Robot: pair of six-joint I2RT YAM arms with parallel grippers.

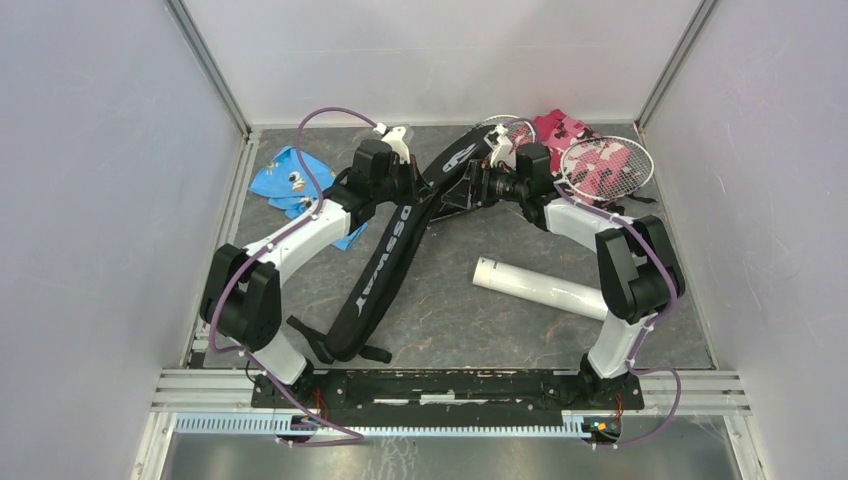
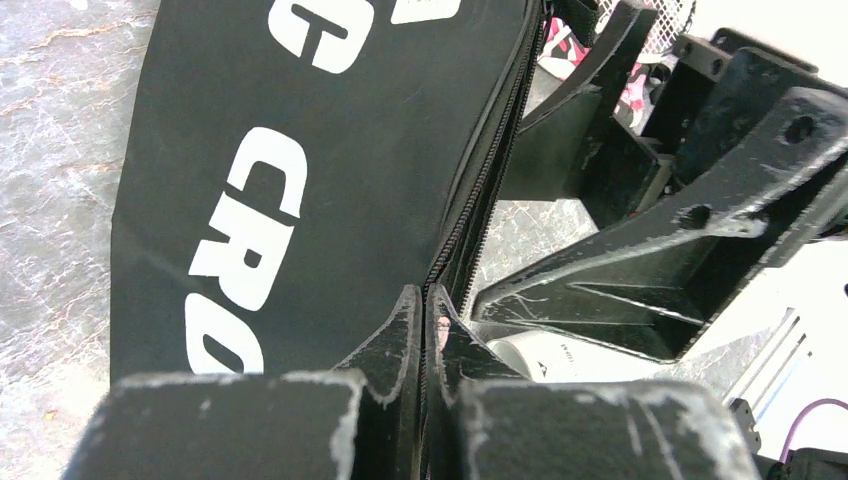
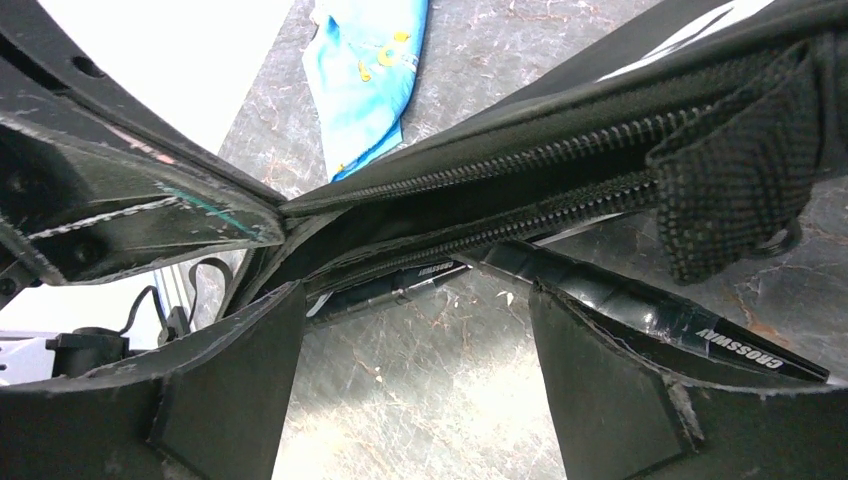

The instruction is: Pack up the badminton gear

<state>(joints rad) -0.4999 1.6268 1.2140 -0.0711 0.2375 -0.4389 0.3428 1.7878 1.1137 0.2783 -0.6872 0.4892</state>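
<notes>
The long black racket bag (image 1: 378,270) lies slanted across the table, its zip (image 3: 520,190) parted. My left gripper (image 2: 424,312) is shut on the bag's zip edge (image 2: 480,190), lifting it. My right gripper (image 3: 415,340) stands open just in front of the opening, over bare table, with nothing between its fingers (image 3: 600,390). A black racket handle (image 3: 700,335) and a thin shaft (image 3: 400,285) lie at the bag's mouth. Two racket heads (image 1: 605,165) rest at the back right. The long white tube (image 1: 540,288) lies near the right arm.
A pink camouflage cloth (image 1: 560,128) lies under the racket heads at the back right. A blue printed cloth (image 1: 285,185) sits at the back left, behind the left arm. The bag's webbing strap (image 3: 740,170) hangs by the opening. Walls close in the table.
</notes>
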